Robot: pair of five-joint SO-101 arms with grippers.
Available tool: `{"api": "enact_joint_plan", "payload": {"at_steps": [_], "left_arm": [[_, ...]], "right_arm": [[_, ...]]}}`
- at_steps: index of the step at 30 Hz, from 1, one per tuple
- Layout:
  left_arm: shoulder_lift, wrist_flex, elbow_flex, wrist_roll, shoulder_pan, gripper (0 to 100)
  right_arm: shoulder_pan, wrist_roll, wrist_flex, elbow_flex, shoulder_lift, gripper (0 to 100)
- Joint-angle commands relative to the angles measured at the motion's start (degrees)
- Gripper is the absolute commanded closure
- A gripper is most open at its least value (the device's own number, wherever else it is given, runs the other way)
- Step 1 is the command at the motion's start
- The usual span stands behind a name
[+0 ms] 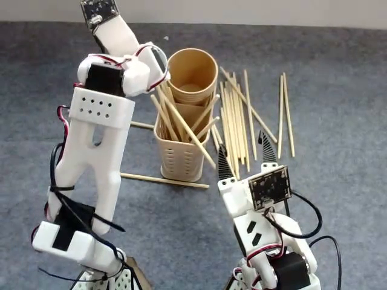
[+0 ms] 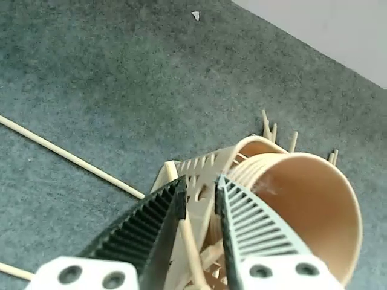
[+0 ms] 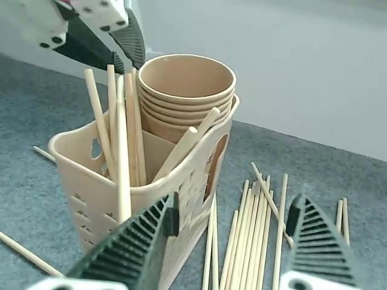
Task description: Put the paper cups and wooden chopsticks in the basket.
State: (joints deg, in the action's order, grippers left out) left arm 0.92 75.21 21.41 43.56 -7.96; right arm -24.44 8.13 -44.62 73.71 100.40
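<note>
Right end effector (image 1: 243, 145) wide apart over chopsticks (image 1: 233, 115); left end effector (image 2: 199, 184) narrowly apart above basket (image 1: 178, 163) rim

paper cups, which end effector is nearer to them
Left. The left end effector is beside the paper cups, over the basket; the right end effector is beside the basket, above loose chopsticks.

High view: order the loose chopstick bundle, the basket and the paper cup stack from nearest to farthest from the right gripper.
1. loose chopstick bundle: on the carpet, right at the fingertips of the right gripper.
2. basket: standing off to the gripper's left.
3. paper cup stack: in the basket's far end, beyond its near wall.
</note>
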Motion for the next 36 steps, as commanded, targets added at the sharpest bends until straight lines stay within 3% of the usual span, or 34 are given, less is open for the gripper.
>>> {"api": "enact_joint_plan", "payload": {"at_steps": [1, 12, 19, 25, 30, 33, 36], "left_arm": [[0.9, -0.4, 0.4, 0.8, -0.4, 88], [-1.5, 8.5, 1.6, 1.1, 2.3, 88], [-5.8, 9.9, 1.5, 1.1, 2.9, 74], [-3.6, 8.8, 1.0, 0.8, 2.9, 91], [-0.3, 8.9, 1.1, 0.8, 2.9, 92], [0.3, 8.4, 1.6, 0.7, 3.3, 99], [0.3, 6.6, 3.3, -2.1, 4.9, 99]], "right_arm": [[0.7, -0.2, 0.9, -0.2, -0.7, 71.3], [0.6, -0.2, 0.9, -0.2, -0.7, 71.3], [0.6, -0.2, 0.9, -0.2, -0.7, 71.3], [0.6, -0.2, 0.9, -0.1, -0.7, 71.3], [0.6, -0.2, 0.9, -0.1, -0.7, 71.3], [0.6, -0.2, 0.9, -0.1, -0.7, 71.3], [0.7, -0.1, 0.9, -0.1, -0.7, 71.3]]}}
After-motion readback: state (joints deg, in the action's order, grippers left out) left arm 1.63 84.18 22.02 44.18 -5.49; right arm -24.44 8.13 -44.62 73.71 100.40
